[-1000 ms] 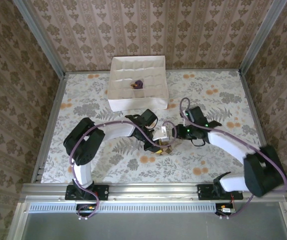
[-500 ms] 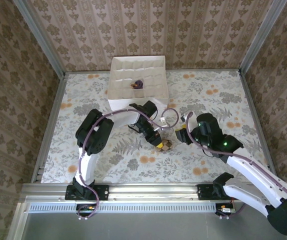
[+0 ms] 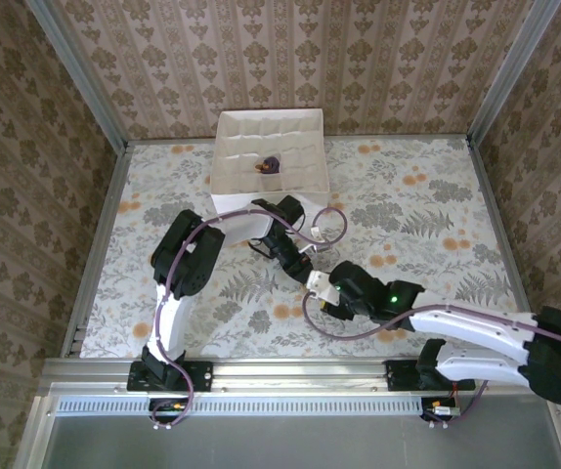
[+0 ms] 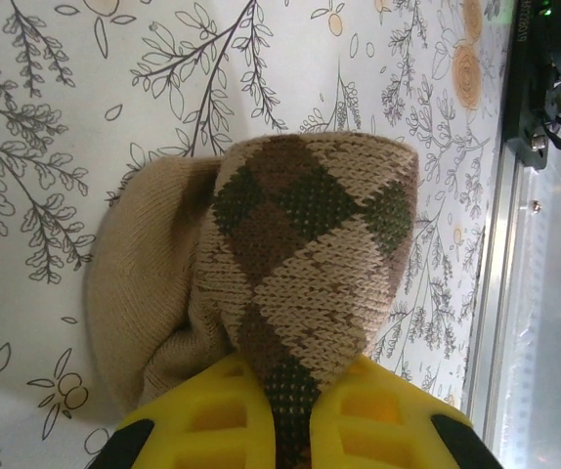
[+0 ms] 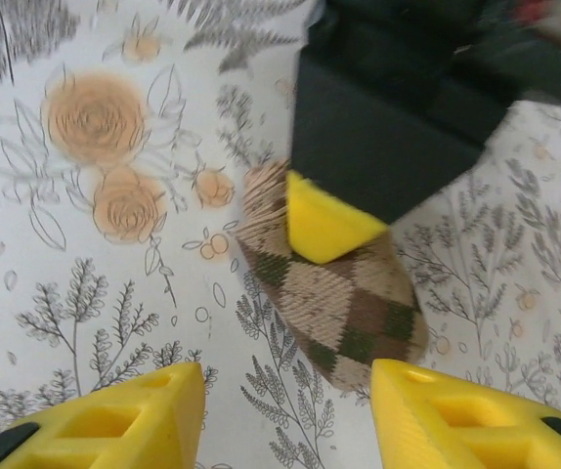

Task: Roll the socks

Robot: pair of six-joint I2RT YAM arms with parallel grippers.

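The brown-and-tan diamond-checked sock (image 4: 305, 234) lies bunched on the floral table, a plain tan fold (image 4: 149, 293) bulging at its left. My left gripper (image 4: 290, 430) is shut on it, the knit pinched between the yellow fingers (image 4: 207, 420). In the right wrist view the same sock (image 5: 354, 308) sits under the left gripper's yellow fingertip (image 5: 324, 225). My right gripper (image 5: 285, 420) stands open just short of the sock, one finger (image 5: 461, 415) close to its edge. The dark purple sock (image 3: 271, 163) lies balled in the white bin (image 3: 232, 191). From above, both grippers meet at mid-table: left (image 3: 303, 267), right (image 3: 320, 290).
The white fabric bin with divided cells stands at the back of the table against the wall. The right arm (image 3: 456, 327) stretches low across the near right of the table. A metal rail (image 3: 290, 371) runs along the near edge. Purple cables (image 3: 329, 230) loop over the wrists.
The right arm has swung from the right side down to the near side of the sock, and its jaws have widened. The left gripper has kept its grip on the sock.
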